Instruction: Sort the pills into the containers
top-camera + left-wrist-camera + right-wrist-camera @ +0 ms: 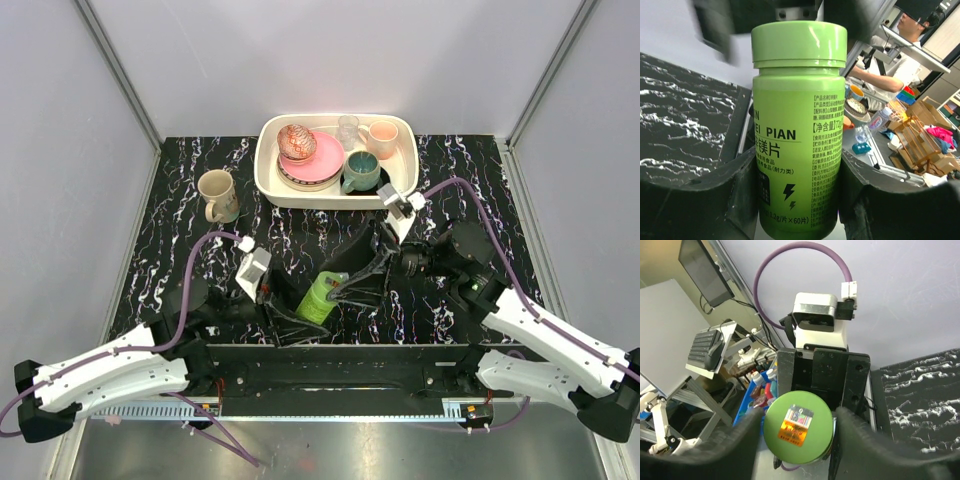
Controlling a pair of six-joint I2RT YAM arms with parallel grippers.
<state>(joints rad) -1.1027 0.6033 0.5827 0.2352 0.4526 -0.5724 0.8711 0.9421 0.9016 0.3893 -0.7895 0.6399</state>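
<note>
Left fingers [695,200] clamped on green bottle [797,140] body; right fingers [875,450] flanking its cap [799,426], contact unclear

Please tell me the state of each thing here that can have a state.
bottle: tilted, held by the left end effector
cap: on the bottle
left end effector: closed on the bottle
right end effector: open around the cap
tan mug: upright on the table
teal mug: upright in the tub

Lime green bottle [799,130], black tabletop [160,220] with white marble veins, cream tray [262,170], pink plate [326,162], teal mug [362,172].
</note>
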